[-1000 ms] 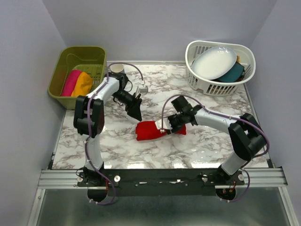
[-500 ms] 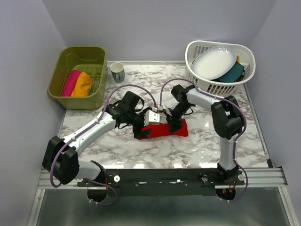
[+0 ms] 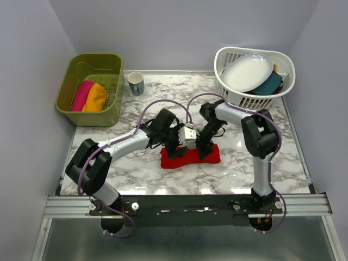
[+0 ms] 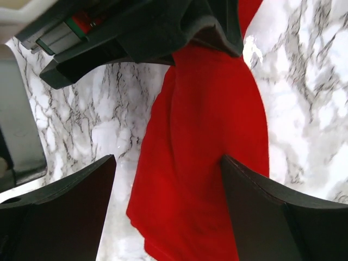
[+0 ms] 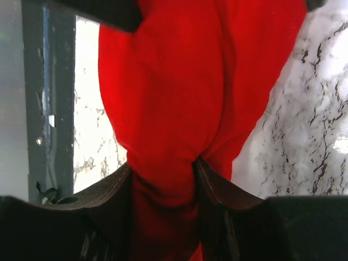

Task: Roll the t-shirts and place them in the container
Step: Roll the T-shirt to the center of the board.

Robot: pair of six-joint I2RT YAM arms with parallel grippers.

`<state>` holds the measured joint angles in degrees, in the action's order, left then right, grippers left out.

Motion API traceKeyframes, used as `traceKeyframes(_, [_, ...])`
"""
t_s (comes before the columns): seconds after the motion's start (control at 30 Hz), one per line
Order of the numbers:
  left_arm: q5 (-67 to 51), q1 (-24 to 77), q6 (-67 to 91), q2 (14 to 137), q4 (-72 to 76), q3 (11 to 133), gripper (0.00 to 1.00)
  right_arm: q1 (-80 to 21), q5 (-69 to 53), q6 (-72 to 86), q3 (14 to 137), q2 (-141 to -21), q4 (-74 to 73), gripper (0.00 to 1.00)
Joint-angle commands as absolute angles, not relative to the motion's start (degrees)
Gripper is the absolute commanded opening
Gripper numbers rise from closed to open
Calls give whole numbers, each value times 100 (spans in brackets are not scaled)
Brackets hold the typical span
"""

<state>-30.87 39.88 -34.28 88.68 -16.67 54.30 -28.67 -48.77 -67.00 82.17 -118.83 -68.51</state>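
While the right gripper [image 5: 163, 169] is pinching a fold of the red shirt [image 3: 190, 157] lying bunched at the middle of the table [image 3: 136, 169] and the left gripper [image 4: 166, 163] is straddling it spread wide, the cloth is looking light, limp and slump-prone, so gripping thick bunched folds is probably working best.

— Where does the red t-shirt [image 3: 187, 159] lie?
— Near the middle of the marble tabletop [image 3: 234, 174], as a bunched, elongated bundle set crosswise, with soft creases along its length. The right claw [image 5: 163, 176] pinches it near its middle.
— And the others?
— The magenta t-shirt [image 3: 81, 94] and the orange t-shirt [image 3: 96, 98] lie as compact bundles, side by side and touching, in the green basket [image 3: 100, 60] at far left.
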Motion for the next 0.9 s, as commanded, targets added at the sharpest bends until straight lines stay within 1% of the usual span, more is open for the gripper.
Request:
traceKeyframes(0.0, [-3533,4140,-2735,8939,-1362,5800,88,-2927,-4913,-6364,8068,-11751,-6654,50])
traceKeyframes(0.17, [-3533,4210,-2304,8824,-1275,5599,89,-2927,-4887,-6276,8068,-11768,-6574,50])
traceKeyframes(0.3, [-3612,4219,-2083,8631,-1371,5748,90,-2927,-4878,-6223,8051,-11769,-6548,50])
traceKeyframes(0.33, [-3612,4236,-2066,8622,-1371,5748,98,-2927,-4878,-6205,8051,-11769,-6513,50])
traceKeyframes(0.53, [-3235,4675,-2364,8859,-827,5344,99,-2927,-4869,-6126,8156,-11857,-6557,50])
traceKeyframes(0.67, [-2673,4939,-2584,9166,-353,4976,98,-2927,-4869,-6100,8165,-11883,-6548,50])
traceKeyframes(0.73, [-2506,4992,-2593,9333,-212,4948,98,-2927,-4869,-6108,8165,-11874,-6557,50])
traceKeyframes(0.87, [-2531,5079,-2252,9895,-246,5176,98,-2927,-4869,-6100,8191,-11909,-6565,50])
